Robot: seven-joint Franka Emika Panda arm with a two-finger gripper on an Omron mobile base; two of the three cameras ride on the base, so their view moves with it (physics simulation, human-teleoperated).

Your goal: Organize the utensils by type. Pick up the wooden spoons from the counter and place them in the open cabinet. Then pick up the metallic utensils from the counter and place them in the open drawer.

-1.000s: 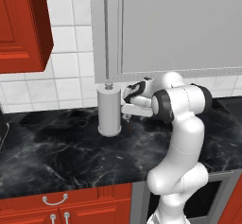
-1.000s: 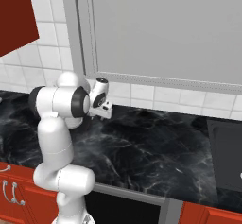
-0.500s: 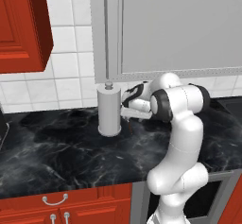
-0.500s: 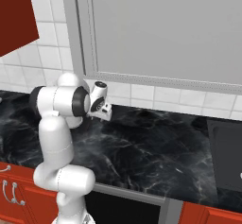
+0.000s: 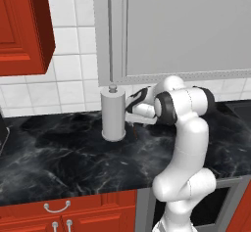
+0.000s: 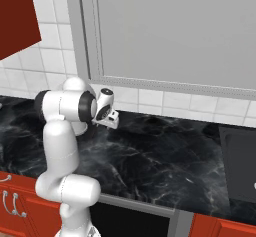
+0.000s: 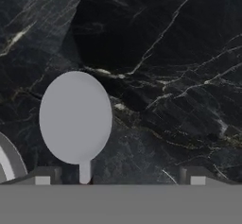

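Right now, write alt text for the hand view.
A flat grey spoon bowl lies on the black veined counter, its short handle toward the open tool, nearer the tool's one fingertip than the other.

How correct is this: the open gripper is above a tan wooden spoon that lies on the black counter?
One detail is wrong. The spoon below the open gripper is silver-grey metal, not tan wood. The hand view shows its plain grey bowl. It does lie on the black counter.
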